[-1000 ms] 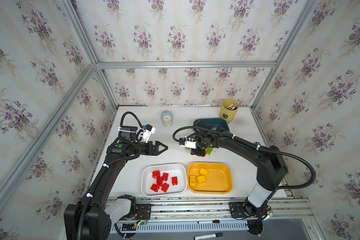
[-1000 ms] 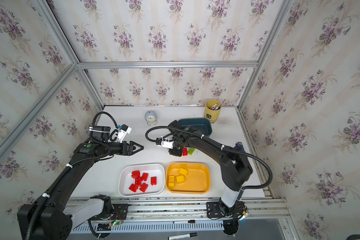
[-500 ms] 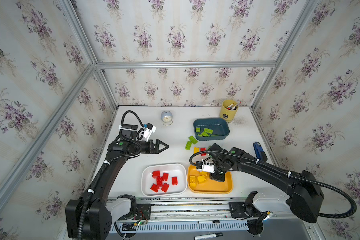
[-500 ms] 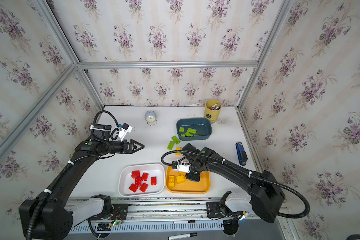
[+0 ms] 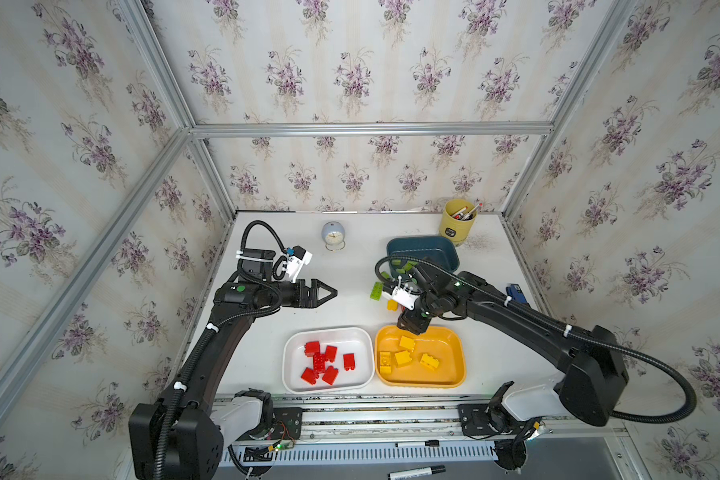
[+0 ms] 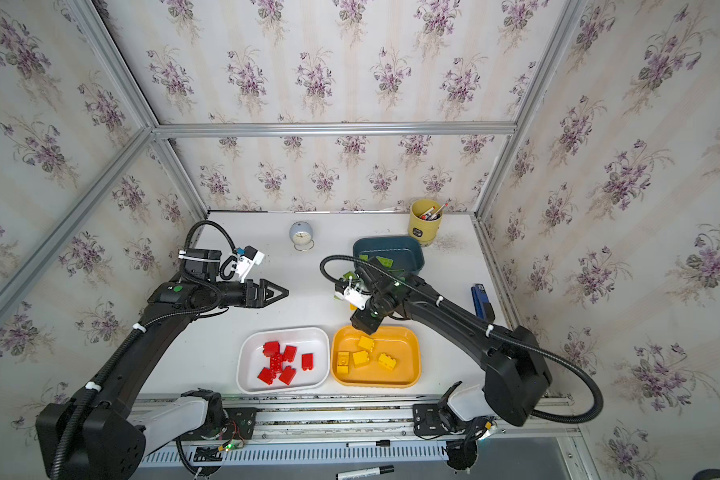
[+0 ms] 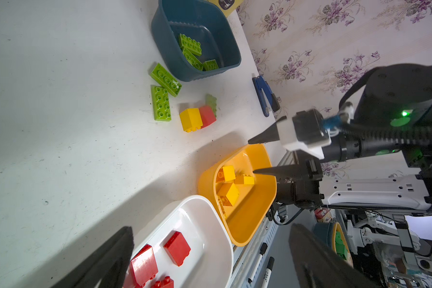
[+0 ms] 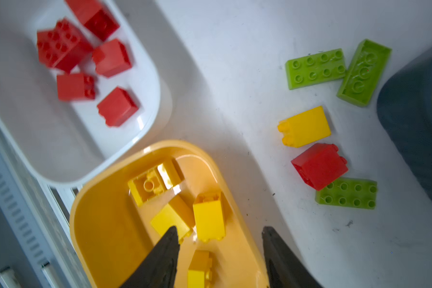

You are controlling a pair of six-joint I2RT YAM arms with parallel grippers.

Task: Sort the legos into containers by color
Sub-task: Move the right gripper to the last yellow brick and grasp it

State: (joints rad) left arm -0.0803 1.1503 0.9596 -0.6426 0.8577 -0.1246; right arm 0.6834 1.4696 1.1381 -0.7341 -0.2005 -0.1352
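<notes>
The right claw (image 8: 220, 232) hung at the upper rim of the orange tray (image 5: 454, 374), lower middle of both top views, jaws partly apart and holding nothing. Four yellow bricks (image 5: 402, 357) lay in that tray, one just beyond the claw's tips in the right wrist view. To its left the white tray (image 5: 292, 353) held the red bricks (image 5: 321, 361). The teal tray (image 5: 445, 249), above and right of centre, held green plates (image 7: 190, 44). Between the trays, loose on the table (image 5: 350, 257), lay a loose yellow brick (image 8: 304, 126) beside a loose red brick (image 8: 319, 165), which touched a loose plate (image 8: 347, 193). Two more green ones (image 8: 316, 68) lay just beside the teal tray. In both top views the right arm (image 5: 516, 316) hid most of these and the teal tray's front edge. The left claw (image 5: 331, 293) hovered mid-left, spread wide, empty, well apart from every brick. A clock (image 5: 332, 235) and a pen cup (image 5: 457, 222) stood at the back, a blue tool (image 5: 516, 293) at the right edge, markers (image 5: 416, 471) below the rail

A second before, the right claw was up by the loose pieces near the teal tray; half a second before, it was lower over the orange tray. The left arm stayed about where it was
</notes>
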